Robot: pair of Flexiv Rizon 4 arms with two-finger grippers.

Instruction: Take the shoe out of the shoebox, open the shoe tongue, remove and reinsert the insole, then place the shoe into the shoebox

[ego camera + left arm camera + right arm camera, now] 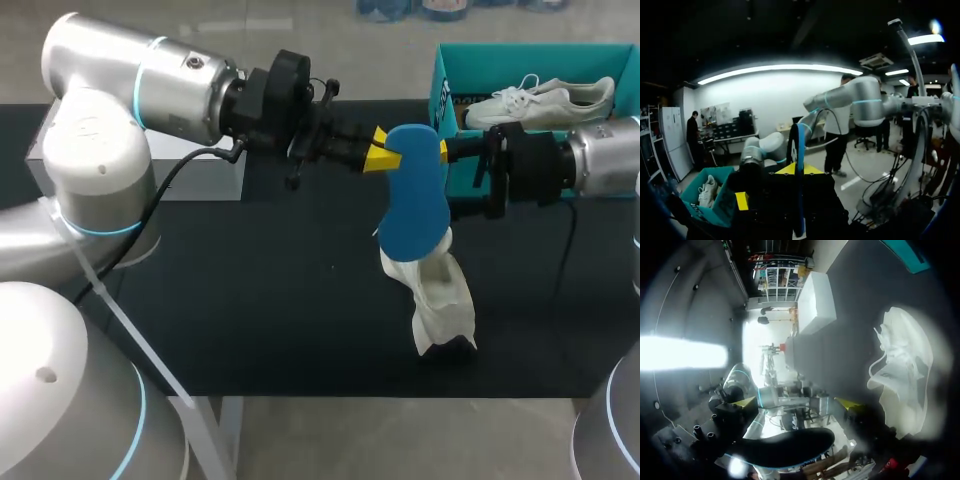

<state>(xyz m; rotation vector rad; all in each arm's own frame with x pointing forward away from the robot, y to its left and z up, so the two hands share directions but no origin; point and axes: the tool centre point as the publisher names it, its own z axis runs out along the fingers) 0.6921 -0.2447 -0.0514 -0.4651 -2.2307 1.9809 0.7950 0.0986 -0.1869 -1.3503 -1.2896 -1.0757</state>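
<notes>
Insole [413,195] in left end effector [379,150], right end effector [444,152] alongside, above shoe [442,300]

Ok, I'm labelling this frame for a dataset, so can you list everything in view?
insole: one, blue, held up over the table
shoe: one, white, on end under the insole, low end at the table
second shoe: one, white, in the shoebox
shoebox: one, teal, table's far right
table: one, black top
left gripper: one, yellow tips, shut on the insole's edge
right gripper: one, yellow tip, at the insole's other edge
</notes>
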